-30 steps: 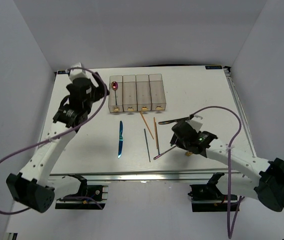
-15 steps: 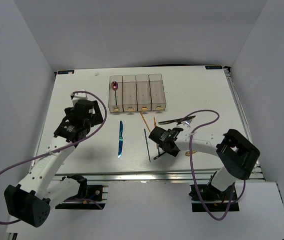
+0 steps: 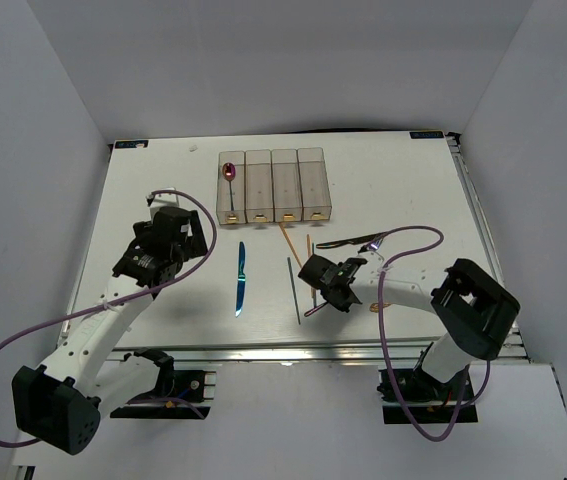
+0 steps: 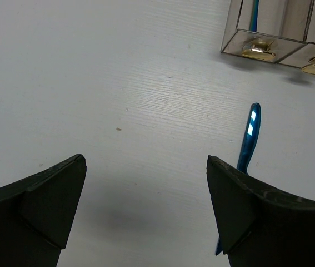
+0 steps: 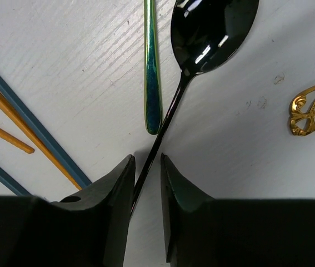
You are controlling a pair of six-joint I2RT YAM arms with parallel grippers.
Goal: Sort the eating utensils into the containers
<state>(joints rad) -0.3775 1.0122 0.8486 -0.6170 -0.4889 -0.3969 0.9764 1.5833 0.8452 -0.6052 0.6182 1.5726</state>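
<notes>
the black spoon (image 5: 213, 30) lies with its handle between the fingers of the still closing right hand (image 5: 147, 167), beside a green iridescent handle (image 5: 153, 72) on the bench (image 5: 63, 67). the left hand (image 4: 146, 183) is held wide open, near the blue knife (image 4: 250, 133).

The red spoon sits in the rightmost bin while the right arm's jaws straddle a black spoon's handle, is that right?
No: the top view shows the red spoon in the leftmost bin. The right arm's jaws do straddle the handle of the black spoon.
</notes>
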